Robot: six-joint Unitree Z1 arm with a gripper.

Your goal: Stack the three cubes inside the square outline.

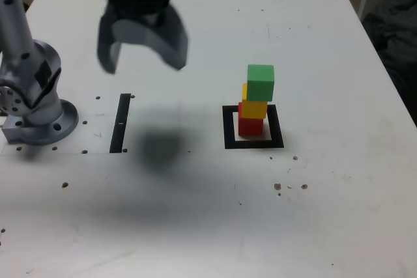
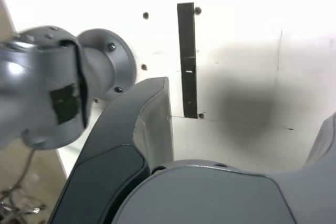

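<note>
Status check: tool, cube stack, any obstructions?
Tool open, empty, raised clear. Green cube on yellow cube on red cube, inside square outline. Nothing blocking.

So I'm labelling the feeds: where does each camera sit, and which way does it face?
Exterior view: off the arm, above the table, looking down at the cube stack in the square outline; arm base and open gripper show.
Wrist view: on the wrist, facing down between the fingers.
Shared: black strip, arm base.
</note>
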